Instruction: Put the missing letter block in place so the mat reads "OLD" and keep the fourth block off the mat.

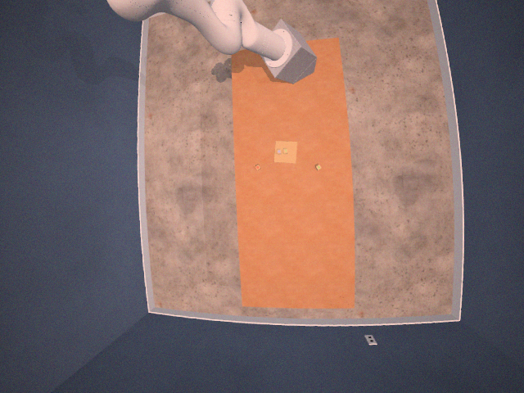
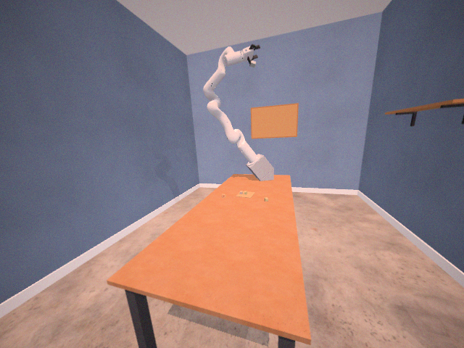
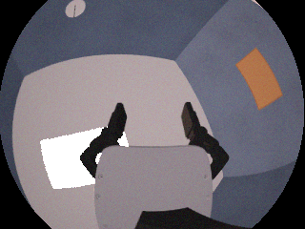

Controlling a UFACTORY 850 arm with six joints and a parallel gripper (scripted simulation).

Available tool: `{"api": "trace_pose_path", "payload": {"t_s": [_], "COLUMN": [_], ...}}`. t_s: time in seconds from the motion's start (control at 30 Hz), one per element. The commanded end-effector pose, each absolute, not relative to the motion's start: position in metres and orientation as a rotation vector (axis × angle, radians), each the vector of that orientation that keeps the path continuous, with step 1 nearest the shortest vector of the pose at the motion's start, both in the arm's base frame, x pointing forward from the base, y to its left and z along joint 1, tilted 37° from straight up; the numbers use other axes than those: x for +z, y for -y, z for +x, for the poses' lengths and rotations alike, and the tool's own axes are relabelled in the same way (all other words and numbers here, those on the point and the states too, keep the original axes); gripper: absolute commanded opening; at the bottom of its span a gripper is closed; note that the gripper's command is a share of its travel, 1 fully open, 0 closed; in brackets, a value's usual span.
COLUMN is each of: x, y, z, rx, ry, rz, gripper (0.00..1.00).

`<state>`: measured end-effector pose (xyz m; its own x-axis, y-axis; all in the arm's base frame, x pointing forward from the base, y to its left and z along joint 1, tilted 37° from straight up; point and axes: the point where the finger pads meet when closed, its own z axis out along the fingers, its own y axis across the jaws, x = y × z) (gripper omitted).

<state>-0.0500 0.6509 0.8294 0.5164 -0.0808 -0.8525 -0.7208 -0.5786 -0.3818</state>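
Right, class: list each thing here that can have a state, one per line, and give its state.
Gripper: open, empty, raised high above the table.
Mat: flat on the table.
Two blocks: on the mat, side by side.
Red block: off the mat, on the table.
Yellow block: off the mat, on the table.

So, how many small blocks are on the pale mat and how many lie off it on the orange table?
Small blocks on the pale square mat: 2 (grey, yellow-green)
Small blocks off the mat, on the orange table: 2 (reddish, yellow)
Total: 4 blocks
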Motion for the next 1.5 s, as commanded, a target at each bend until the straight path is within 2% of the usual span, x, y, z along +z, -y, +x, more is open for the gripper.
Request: {"api": "trace_pose_path", "payload": {"t_s": [0.0,0.7,1.1,1.47], "x": [0.830,0.825,0.776,0.718], "y": [-0.651,-0.655,-0.693,-0.727], "z": [-0.050,-0.045,0.008,0.083], "rx": [1.072,1.089,1.256,1.432], "ry": [-0.653,-0.681,-0.979,-1.328], "rz": [-1.998,-1.992,-1.901,-1.708], "gripper": [1.00,1.00,1.00,1.00]}}
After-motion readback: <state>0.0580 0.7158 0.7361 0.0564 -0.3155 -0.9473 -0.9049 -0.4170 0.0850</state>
